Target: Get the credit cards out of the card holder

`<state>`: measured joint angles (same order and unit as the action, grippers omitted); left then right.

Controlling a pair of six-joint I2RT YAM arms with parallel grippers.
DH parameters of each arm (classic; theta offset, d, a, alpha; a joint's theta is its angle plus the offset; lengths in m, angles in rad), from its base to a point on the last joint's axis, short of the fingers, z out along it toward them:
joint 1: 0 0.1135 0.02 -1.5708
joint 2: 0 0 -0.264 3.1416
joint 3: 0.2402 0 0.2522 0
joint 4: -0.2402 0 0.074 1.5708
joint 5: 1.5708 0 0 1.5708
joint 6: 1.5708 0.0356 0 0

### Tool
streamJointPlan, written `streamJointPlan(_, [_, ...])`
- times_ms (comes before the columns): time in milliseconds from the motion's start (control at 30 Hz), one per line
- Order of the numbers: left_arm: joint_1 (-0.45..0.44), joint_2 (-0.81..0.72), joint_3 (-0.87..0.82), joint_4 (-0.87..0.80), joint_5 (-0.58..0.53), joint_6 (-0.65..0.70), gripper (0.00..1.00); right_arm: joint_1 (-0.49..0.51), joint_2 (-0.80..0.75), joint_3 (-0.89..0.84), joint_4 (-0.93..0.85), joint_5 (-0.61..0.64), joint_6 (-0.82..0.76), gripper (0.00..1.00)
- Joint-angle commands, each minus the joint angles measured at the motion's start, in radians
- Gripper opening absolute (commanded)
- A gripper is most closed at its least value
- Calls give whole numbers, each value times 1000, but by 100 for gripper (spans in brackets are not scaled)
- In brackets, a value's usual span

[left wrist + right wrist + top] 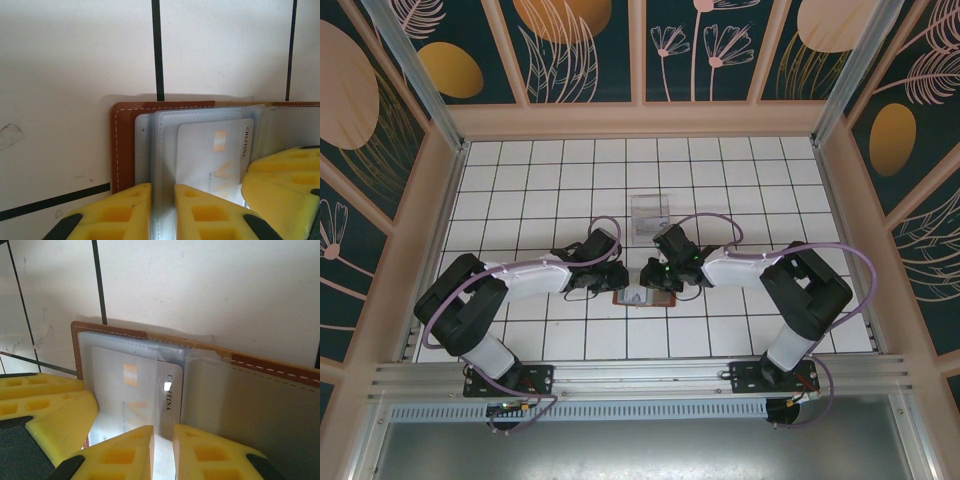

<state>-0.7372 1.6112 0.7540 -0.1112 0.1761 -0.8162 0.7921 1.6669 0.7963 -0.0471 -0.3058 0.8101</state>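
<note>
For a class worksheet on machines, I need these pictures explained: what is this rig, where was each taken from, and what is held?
The left arm and right arm are robots bolted to a tiled table. One picture looks down from above; the others come from a camera on each wrist, showing yellow jaws. An open brown card holder lies between the arms, a clear stand behind it. The left jaws are slightly open over its clear sleeve; the right jaws are slightly open over the card holder, with nothing gripped.

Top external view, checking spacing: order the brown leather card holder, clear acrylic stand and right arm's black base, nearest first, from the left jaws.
1. Brown leather card holder, just beneath, centre.
2. Clear acrylic stand, farther back.
3. Right arm's black base, near edge, right.
</note>
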Motion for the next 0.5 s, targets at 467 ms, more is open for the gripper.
streamJointPlan(467, [-2, 75, -51, -121, -53, 5, 18, -11, -15, -39, -8, 25, -1, 20])
